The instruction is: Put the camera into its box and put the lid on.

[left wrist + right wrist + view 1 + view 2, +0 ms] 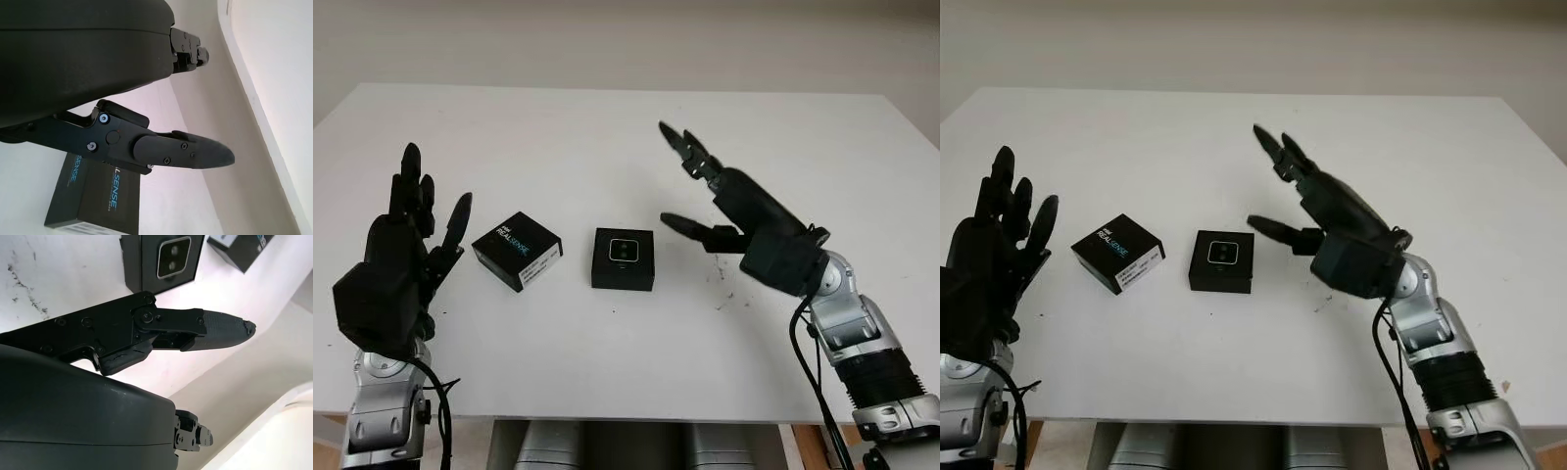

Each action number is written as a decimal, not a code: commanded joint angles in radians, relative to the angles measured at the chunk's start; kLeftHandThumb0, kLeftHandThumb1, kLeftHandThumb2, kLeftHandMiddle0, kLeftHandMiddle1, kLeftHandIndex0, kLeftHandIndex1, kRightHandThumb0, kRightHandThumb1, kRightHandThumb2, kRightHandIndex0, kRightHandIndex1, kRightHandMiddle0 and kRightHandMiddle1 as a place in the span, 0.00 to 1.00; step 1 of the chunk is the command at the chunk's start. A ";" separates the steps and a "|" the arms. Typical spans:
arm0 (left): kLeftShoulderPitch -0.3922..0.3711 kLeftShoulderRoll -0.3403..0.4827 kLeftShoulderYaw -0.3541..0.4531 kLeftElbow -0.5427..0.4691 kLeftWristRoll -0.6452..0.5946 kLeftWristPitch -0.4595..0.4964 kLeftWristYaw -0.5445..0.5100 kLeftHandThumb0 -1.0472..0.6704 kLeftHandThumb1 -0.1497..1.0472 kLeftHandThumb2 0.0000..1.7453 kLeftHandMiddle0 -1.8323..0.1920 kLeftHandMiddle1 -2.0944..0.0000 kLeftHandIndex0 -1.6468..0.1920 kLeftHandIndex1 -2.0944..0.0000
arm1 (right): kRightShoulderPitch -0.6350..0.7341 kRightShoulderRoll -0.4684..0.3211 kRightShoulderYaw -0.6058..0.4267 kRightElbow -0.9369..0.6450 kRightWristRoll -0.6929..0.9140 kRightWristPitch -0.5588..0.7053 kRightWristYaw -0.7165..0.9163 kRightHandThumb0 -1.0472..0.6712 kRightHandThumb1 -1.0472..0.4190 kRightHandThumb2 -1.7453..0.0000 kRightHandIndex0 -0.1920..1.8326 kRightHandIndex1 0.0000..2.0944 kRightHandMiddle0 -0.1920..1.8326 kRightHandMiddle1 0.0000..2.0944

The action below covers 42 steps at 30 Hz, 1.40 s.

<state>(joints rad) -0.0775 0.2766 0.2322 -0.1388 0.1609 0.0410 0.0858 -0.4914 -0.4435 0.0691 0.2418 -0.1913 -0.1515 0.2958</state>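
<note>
Judging by the camera (624,249) already seated in its box (623,275) mid-table, you've only the lid (517,251) just left of it to fit, with your left hand (396,259) and right hand (724,211) open, holding nothing.

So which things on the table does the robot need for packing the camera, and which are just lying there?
Needed:
- box with the camera sitting in it
- lid marked RealSense, lying beside the box
- left hand, open
- right hand, open

Just there:
- white table
- dark specks near the right hand
</note>
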 commanded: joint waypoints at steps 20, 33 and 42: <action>-0.009 0.261 -0.189 -0.121 0.317 0.172 -0.285 0.09 1.00 0.07 0.94 0.98 0.98 0.98 | -0.056 0.056 -0.091 -0.021 0.157 0.250 0.008 0.16 0.00 0.69 0.00 0.02 0.02 0.02; -0.061 0.261 -0.272 -0.044 0.502 0.235 -0.248 0.12 1.00 0.04 1.00 0.99 0.98 0.97 | -0.039 0.071 -0.095 -0.034 0.166 0.242 -0.009 0.16 0.00 0.70 0.01 0.02 0.03 0.03; -0.117 0.255 -0.359 0.061 0.685 0.267 -0.149 0.12 1.00 0.06 1.00 0.99 0.97 0.98 | -0.037 0.093 -0.118 -0.040 0.237 0.282 0.016 0.17 0.00 0.67 0.00 0.00 0.00 0.01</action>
<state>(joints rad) -0.1701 0.5352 -0.1144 -0.0908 0.8284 0.3019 -0.0727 -0.5283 -0.3550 -0.0380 0.2229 0.0369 0.1223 0.3072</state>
